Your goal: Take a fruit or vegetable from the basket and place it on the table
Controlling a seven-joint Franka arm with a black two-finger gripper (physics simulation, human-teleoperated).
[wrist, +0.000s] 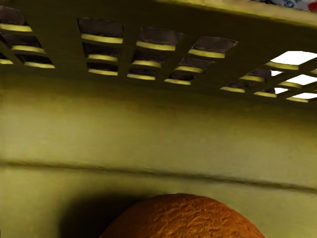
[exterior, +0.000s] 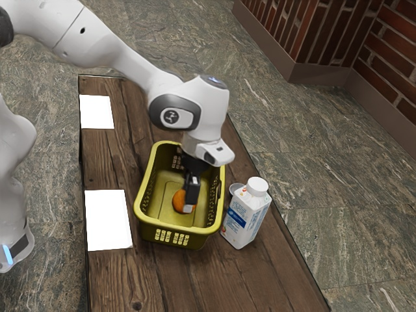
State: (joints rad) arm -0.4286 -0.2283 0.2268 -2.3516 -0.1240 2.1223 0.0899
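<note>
Count: 1 basket [exterior: 199, 239], yellow-green, slotted walls; 1 orange fruit [exterior: 179, 200] inside, on its floor, rounded, pebbled peel. Gripper [exterior: 188, 207] is down in the basket at the fruit; cannot tell whether it is apart, together or clamped. 1 white carton [exterior: 250, 221], upright just beside the basket, to the exterior view's right: 1 cap, 1 blue label, writing illegible. 2 white rectangles, near [exterior: 109, 221] and far [exterior: 96, 112], at left on the plank-grained wooden table [exterior: 156, 279].

Carton [exterior: 244, 220], brick wall [exterior: 390, 49], white rectangles [exterior: 108, 221] — perhaps paper.
</note>
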